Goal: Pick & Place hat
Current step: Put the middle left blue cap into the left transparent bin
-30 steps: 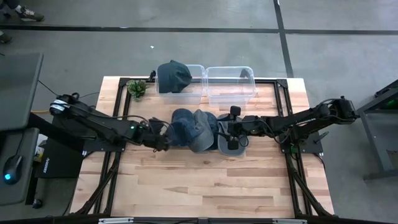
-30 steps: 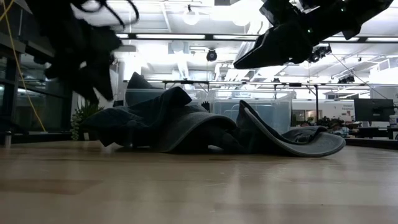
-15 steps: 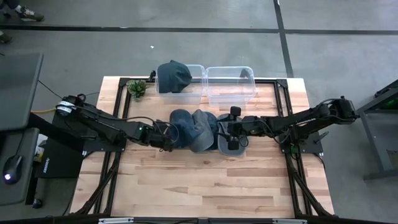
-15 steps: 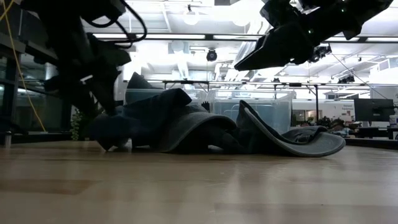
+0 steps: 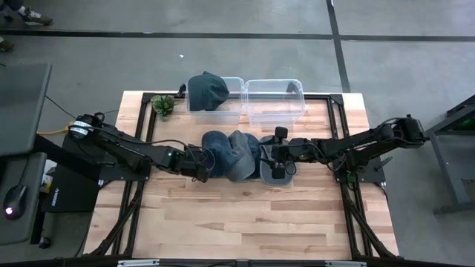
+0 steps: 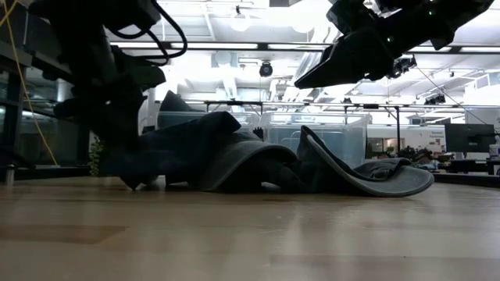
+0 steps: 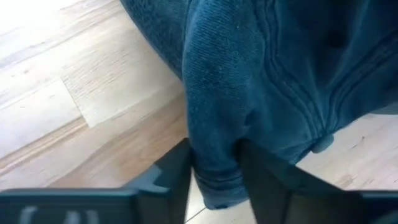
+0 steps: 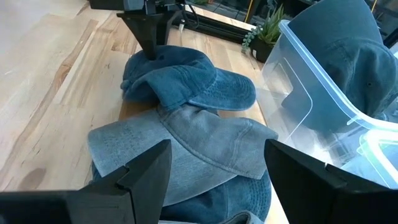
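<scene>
Table [image 5: 223, 222]: one hat already in bin [image 5: 223, 111] at back edge. Hat pile [image 5: 234, 154] mid-table, rest to move. Left gripper [image 7: 214, 171] pinched on dark blue hat [image 7: 261, 81], not lifted. Right gripper [image 8: 214, 180] spread wide, empty, above right end of pile.

The high view looks straight down from well above, taking in the whole bench [image 5: 245, 215] and the floor around it, while the low view sits at bench-top level, facing across the wood into the room. The left wrist view is pressed close against a blue cap [image 7: 261, 81] between its own fingers [image 7: 177, 177]. The right wrist view looks from farther off over the cap pile [image 8: 186, 124], which the high and low views share.
</scene>
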